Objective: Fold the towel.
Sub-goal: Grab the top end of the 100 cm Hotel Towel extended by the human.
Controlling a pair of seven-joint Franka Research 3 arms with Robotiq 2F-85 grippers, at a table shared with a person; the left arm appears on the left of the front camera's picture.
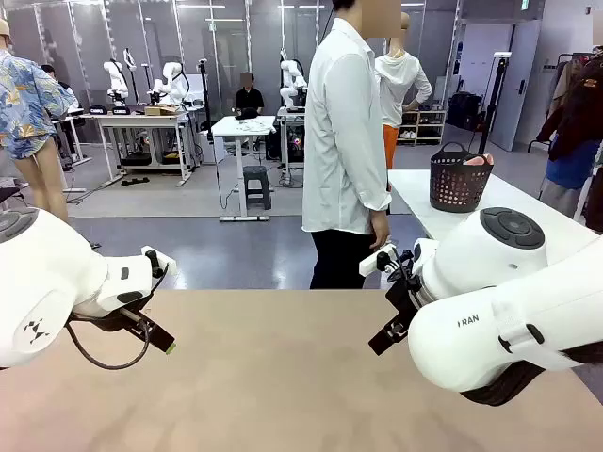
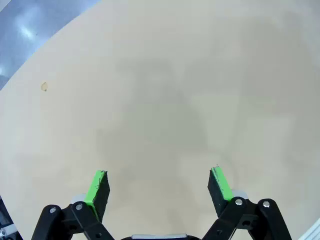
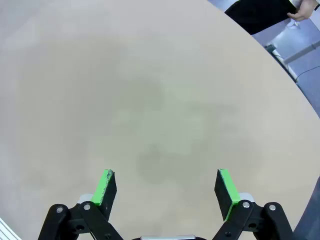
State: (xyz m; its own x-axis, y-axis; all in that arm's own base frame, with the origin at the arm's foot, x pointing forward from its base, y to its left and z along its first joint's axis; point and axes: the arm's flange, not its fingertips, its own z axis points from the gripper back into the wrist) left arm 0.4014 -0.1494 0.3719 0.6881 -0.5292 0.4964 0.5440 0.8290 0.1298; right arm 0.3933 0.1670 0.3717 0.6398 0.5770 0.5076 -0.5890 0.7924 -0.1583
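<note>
The towel (image 1: 478, 160) shows as a small salmon-pink bit over the rim of a black perforated basket (image 1: 458, 184) on a white side table at the back right, far from both arms. My left gripper (image 1: 156, 331) hovers over the left part of the tan table (image 1: 283, 377), open and holding nothing. In the left wrist view its gripper (image 2: 160, 186) has bare tabletop between the green pads (image 2: 98, 187). My right gripper (image 1: 390, 313) hangs over the table's right part, also open. Its wrist view shows the gripper (image 3: 165, 189) spread wide over bare table.
A person in a white shirt (image 1: 344, 141) stands at the table's far edge, one hand (image 1: 380, 226) hanging by the side. The white side table (image 1: 528, 202) with the basket stands behind my right arm. A small mark (image 2: 44, 86) sits on the tabletop.
</note>
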